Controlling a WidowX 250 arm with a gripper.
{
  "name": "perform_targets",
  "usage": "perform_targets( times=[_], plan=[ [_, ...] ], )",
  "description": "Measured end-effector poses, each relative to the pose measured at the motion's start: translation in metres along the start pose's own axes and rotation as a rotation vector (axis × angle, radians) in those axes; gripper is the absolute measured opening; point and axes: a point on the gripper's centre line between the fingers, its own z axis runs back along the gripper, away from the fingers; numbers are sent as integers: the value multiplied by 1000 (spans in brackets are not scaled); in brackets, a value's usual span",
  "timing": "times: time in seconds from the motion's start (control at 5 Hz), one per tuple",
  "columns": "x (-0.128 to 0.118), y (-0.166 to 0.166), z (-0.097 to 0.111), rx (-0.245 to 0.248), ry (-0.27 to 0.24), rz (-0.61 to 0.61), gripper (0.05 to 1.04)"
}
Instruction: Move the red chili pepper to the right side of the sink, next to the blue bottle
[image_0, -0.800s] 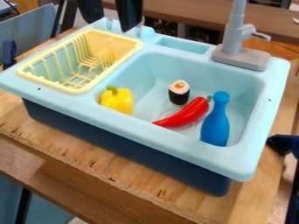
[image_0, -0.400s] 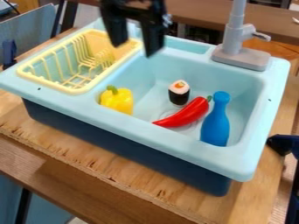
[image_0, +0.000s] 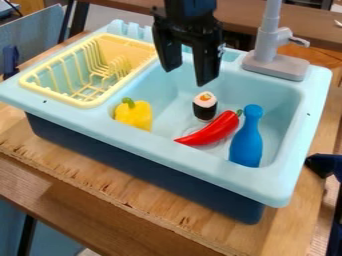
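From here I see the black gripper (image_0: 188, 77) hanging over the far part of the toy sink (image_0: 200, 161), its hard, angular fingers (image_0: 209, 62) spread apart with nothing between them. Closest beneath them, a bit nearer me, stands the sushi roll (image_0: 205, 106), a stubby cylinder with a dark band, a white top and an orange spot. Farther below the fingers, a glossy, curved red chili (image_0: 212, 130) lies on the basin floor, with a smooth blue bottle (image_0: 247, 140) upright beside it. A lumpy yellow pepper (image_0: 134, 115) with a green stem sits below the fingers toward the rack side. Off to that side of the fingers is the ribbed yellow plastic rack (image_0: 83, 104); across from it rises the matte grey faucet (image_0: 275, 62). The sink's pale blue rim tops a dark blue body on a rough-edged, grained wooden counter (image_0: 133, 192).

Compared with a moment ago, the fingers have come lower and swung away from the rack, over the basin. The toys haven't budged.
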Motion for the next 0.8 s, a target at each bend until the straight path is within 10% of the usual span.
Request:
perform_targets(
  times=[0.8],
  plan=[
    [-34, 4, -59, 2, 108, 50, 1001]
  ],
)
